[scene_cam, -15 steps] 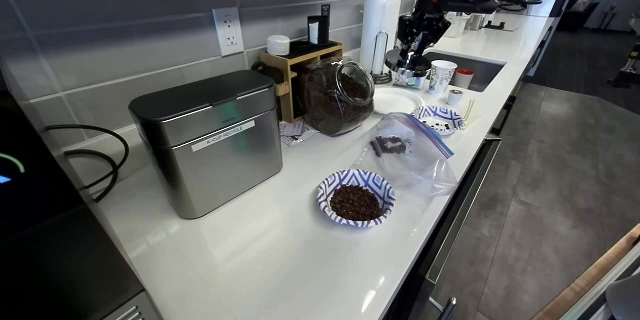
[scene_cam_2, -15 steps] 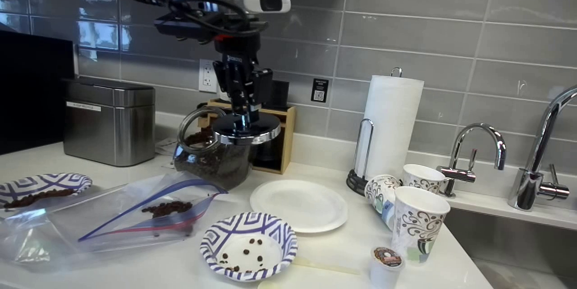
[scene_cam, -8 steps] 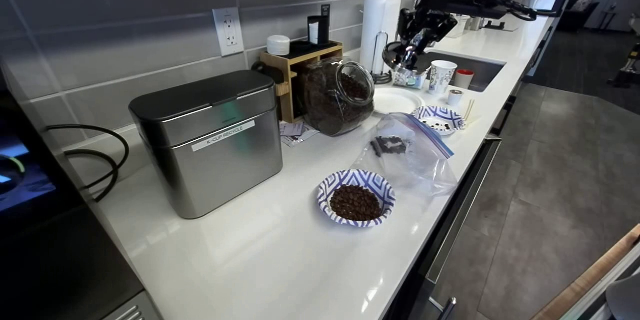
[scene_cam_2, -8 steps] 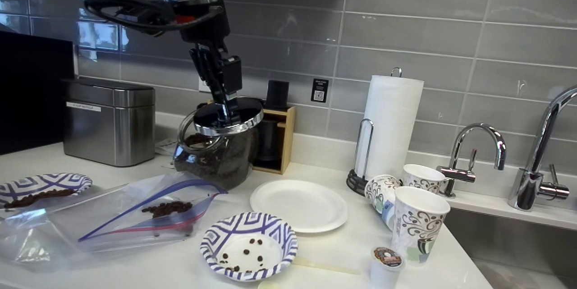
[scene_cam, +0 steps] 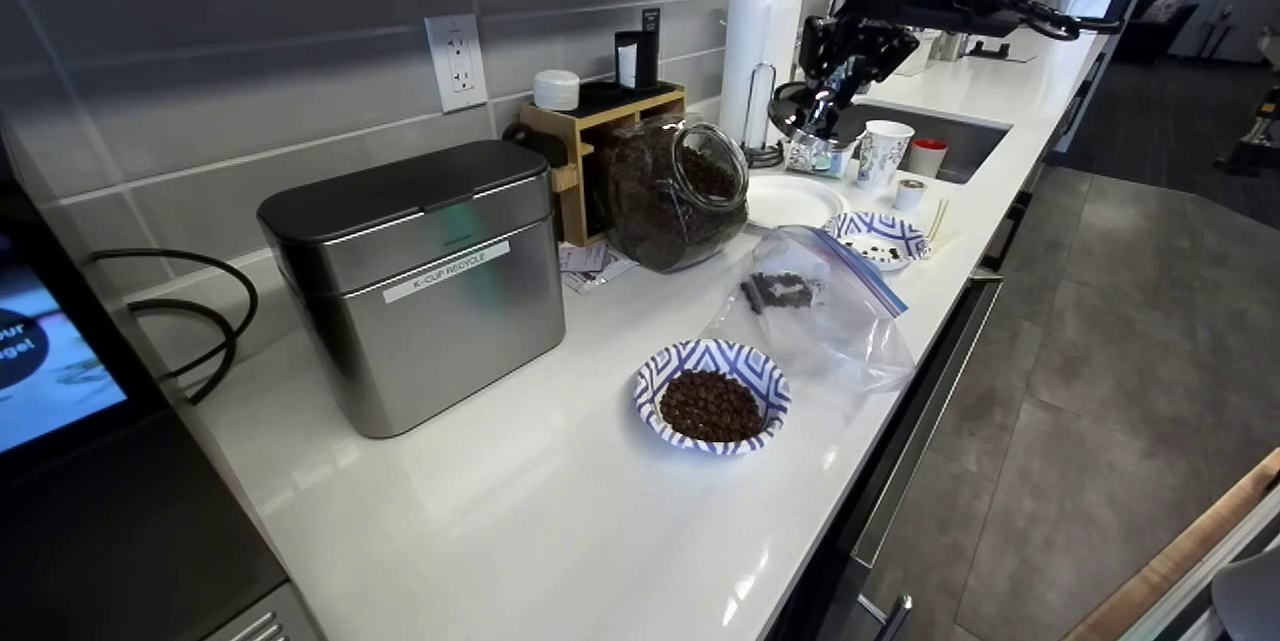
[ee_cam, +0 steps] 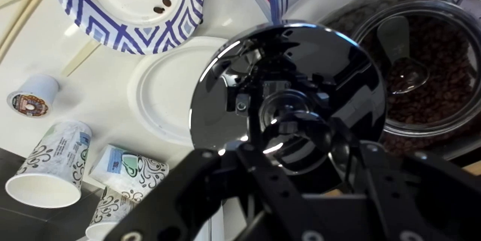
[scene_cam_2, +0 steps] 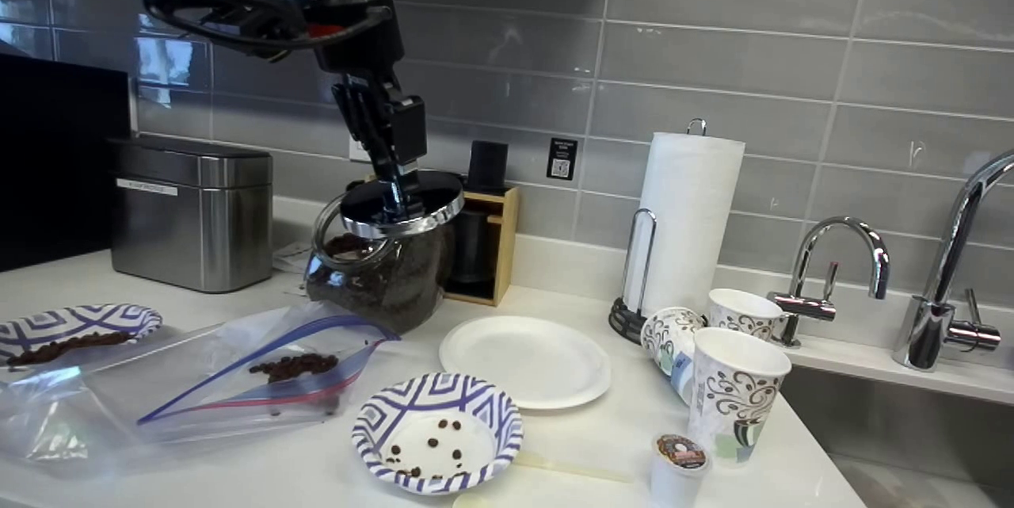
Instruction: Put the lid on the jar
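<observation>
The lid is a shiny chrome disc with a round knob; it shows in both exterior views [scene_cam: 788,113] [scene_cam_2: 438,194] and the wrist view [ee_cam: 218,117]. My gripper [scene_cam_2: 398,195] is shut on the lid's knob, also in the wrist view [ee_cam: 295,135], and holds the lid tilted in the air. The clear glass jar [scene_cam: 655,211] stands on the counter with dark coffee beans inside. Its slanted round mouth is uncovered. In an exterior view the lid overlaps the jar [scene_cam_2: 396,294]. In the wrist view the lid is beside the jar's mouth [ee_cam: 424,130], and a scoop lies inside.
A white plate [scene_cam_2: 527,361], a patterned bowl [scene_cam_2: 499,444] and a plastic bag [scene_cam_2: 214,389] lie near the jar. Paper cups [scene_cam_2: 737,389], a coffee pod [scene_cam_2: 677,476] and a paper towel roll [scene_cam_2: 689,215] stand beyond. A wooden shelf [scene_cam_2: 507,254] and steel box [scene_cam: 460,321] flank it.
The gripper and lid moved toward the jar's mouth in an exterior view and tilted. Over the last half second they are nearly still. The black appliance's screen lit up.
</observation>
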`<state>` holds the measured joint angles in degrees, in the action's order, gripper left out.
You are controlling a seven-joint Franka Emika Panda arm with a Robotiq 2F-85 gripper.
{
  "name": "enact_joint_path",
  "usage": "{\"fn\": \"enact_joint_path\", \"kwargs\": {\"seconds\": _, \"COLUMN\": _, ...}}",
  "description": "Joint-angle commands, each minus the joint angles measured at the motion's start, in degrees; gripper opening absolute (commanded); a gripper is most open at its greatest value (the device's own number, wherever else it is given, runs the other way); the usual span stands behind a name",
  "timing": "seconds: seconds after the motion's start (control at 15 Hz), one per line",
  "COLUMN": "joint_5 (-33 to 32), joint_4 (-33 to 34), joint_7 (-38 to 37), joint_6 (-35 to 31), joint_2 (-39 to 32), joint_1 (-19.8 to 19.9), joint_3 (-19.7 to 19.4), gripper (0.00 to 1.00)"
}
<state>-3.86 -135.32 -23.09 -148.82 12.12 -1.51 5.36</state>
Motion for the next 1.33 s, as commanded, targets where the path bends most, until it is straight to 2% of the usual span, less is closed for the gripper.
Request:
{"fn": "enact_joint_path", "kwargs": {"seconds": 0.0, "joint_5": 0.97, "joint_4": -1.95, "joint_7": 5.91, "joint_6": -4.18, "joint_2": 1.54, "joint_1": 0.24, "joint_3": -0.96, "gripper": 0.21}}
{"fn": "enact_joint_path", "kwargs": {"seconds": 0.2, "joint_5": 4.45, "joint_4": -3.69, "joint_7": 11.02, "joint_6": -7.53, "joint_2": 2.74, "joint_1": -0.5, "joint_3": -2.79, "gripper": 0.21}}
{"fn": "enact_joint_path", "kwargs": {"seconds": 0.47, "joint_5": 11.36, "joint_4": -5.13, "joint_7": 15.67, "joint_6": -6.76, "joint_2": 3.95, "joint_1": -1.78, "joint_3": -4.44, "gripper": 0.21}}
{"fn": "enact_joint_path", "kwargs": {"seconds": 0.87, "joint_5": 10.88, "joint_4": -6.88, "joint_7": 14.52, "joint_6": -7.24, "joint_2": 5.25, "joint_1": -2.17, "joint_3": -1.87, "gripper": 0.21}}
{"fn": "enact_joint_path", "kwargs": {"seconds": 1.27, "joint_5": 8.82, "joint_4": -7.91, "joint_7": 12.39, "joint_6": -8.57, "joint_2": 5.07, "joint_1": -3.4, "joint_3": 2.81, "gripper": 0.21}}
